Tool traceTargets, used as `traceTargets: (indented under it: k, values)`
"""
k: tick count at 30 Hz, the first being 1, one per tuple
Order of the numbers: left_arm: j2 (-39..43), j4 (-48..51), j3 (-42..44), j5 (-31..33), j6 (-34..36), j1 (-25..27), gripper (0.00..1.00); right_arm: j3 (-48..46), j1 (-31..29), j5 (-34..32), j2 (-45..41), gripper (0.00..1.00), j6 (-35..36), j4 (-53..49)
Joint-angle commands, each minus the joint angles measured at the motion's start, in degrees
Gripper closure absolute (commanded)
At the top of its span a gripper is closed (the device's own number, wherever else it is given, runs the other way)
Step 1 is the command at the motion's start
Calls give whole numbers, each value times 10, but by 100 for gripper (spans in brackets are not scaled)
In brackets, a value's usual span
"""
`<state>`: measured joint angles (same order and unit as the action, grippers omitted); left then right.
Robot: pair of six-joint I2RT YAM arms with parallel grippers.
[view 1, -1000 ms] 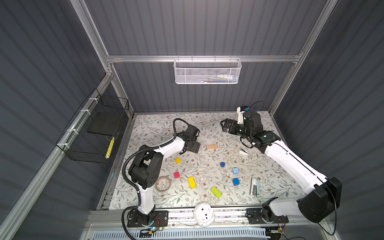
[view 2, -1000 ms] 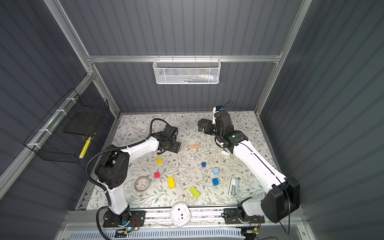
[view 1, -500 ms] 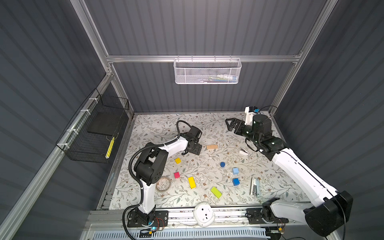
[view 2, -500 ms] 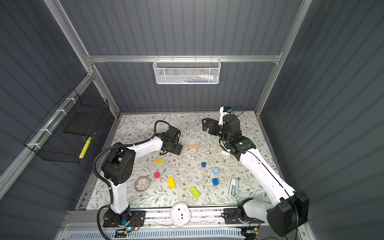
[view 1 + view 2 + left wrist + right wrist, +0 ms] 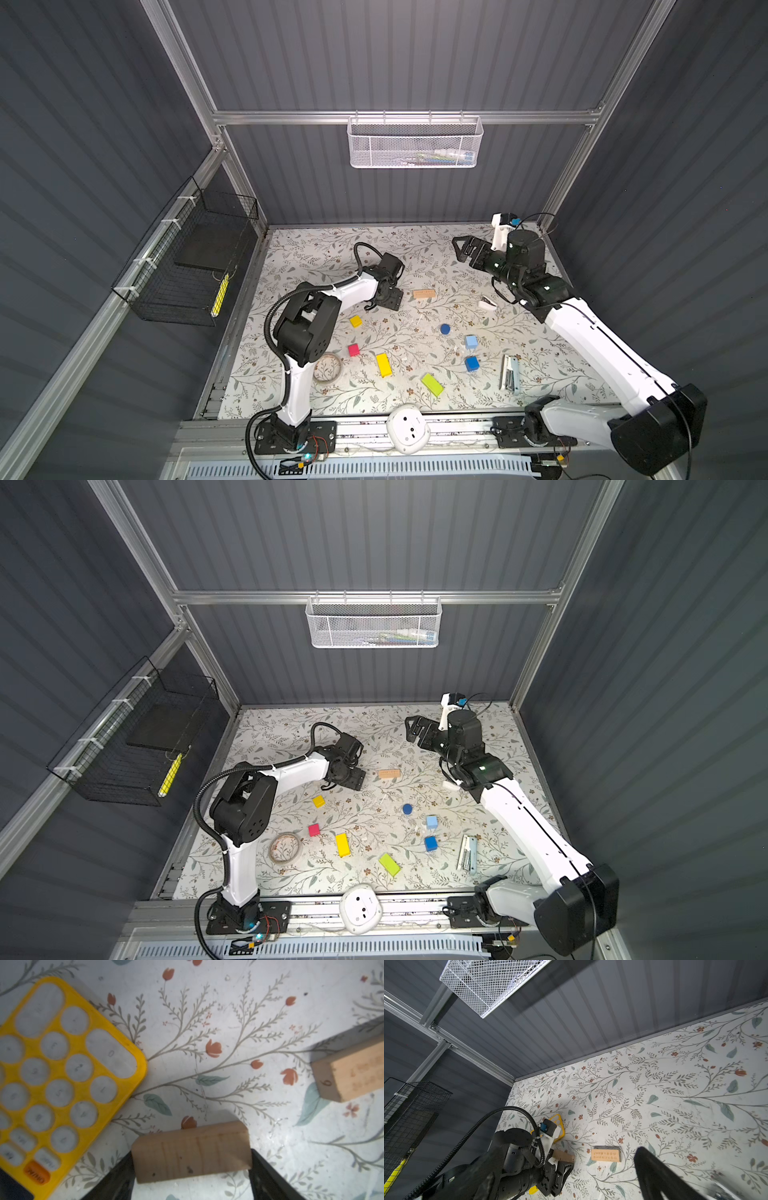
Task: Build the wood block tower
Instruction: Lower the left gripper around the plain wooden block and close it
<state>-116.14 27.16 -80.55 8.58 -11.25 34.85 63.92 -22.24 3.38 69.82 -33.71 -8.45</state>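
My left gripper [image 5: 192,1169] is shut on a plain tan bar [image 5: 191,1151], gripped end to end low over the mat beside the yellow calculator [image 5: 62,1076]. Another tan bar [image 5: 424,294] with printed writing lies just to its right. In both top views the loose blocks lie nearer the front: yellow cube [image 5: 355,321], pink cube [image 5: 353,350], yellow bar [image 5: 383,365], lime bar [image 5: 432,384], blue cylinder [image 5: 445,329], light-blue cube [image 5: 471,342], blue cube [image 5: 472,363]. My right gripper [image 5: 462,250] hangs open and empty, raised at the back right.
A clear tape roll [image 5: 327,368] lies by the left arm's base. A stapler [image 5: 510,372] lies front right and a small white piece [image 5: 487,304] under the right arm. A black wire basket [image 5: 187,266] hangs on the left wall, a white one [image 5: 413,141] on the back wall.
The right arm has risen a little, its gripper still open. The left arm's elbow has shifted right while its gripper stayed by the calculator.
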Motion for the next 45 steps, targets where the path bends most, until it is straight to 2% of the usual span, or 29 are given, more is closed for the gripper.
traceTargets:
  k: [1, 12, 30, 45]
  values:
    - [-1, -4, -16, -2, -15, 3, 18, -8, 2, 4, -8, 1, -6, 12]
    - [-14, -3, -23, -11, -24, 3, 21, -10, 4, 8, -6, 1, -9, 14]
    - [-24, -9, -30, -35, -37, 3, 11, -11, 8, 10, -3, 1, -12, 14]
    - [-41, 7, -46, -19, -54, 3, 16, -15, 11, 6, -6, 1, -16, 14]
